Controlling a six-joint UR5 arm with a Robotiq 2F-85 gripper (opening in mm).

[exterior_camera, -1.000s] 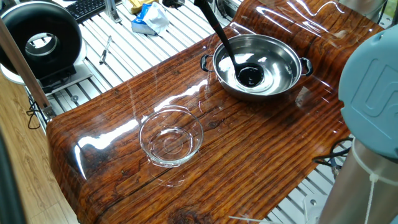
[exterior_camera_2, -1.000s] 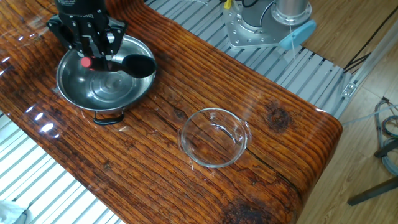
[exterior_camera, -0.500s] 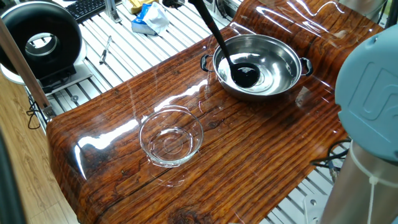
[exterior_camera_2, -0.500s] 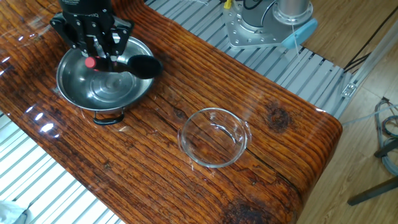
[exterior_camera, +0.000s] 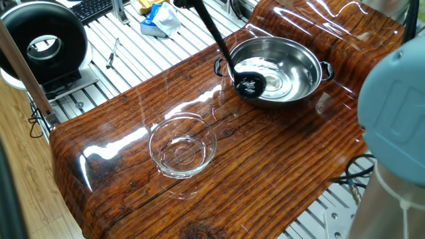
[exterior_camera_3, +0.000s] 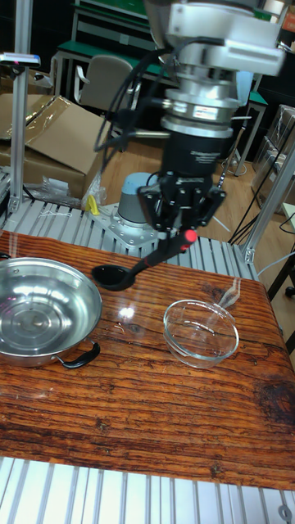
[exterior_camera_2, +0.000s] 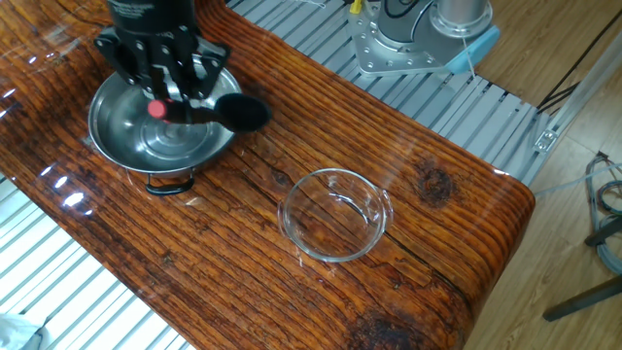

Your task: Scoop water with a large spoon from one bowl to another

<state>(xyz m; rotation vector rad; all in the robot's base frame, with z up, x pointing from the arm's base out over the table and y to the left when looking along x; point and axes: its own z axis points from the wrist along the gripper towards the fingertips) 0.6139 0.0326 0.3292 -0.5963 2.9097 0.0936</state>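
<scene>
— So, how should the carry go?

— Level and slow. The gripper (exterior_camera_3: 182,223) is clamped on the large spoon (exterior_camera_3: 139,267) near its red tip, with the cup over the steel bowl's (exterior_camera: 304,60) rim at about eight o'clock in one fixed view. The glass bowl (exterior_camera: 183,147) lies well apart, again toward eight o'clock; keep the cup flat until it's above the glass, then tip.

— Anything unclear?

— Whether the cup holds water: only glints show. The fingers' contact on the handle is partly hidden too.
</scene>
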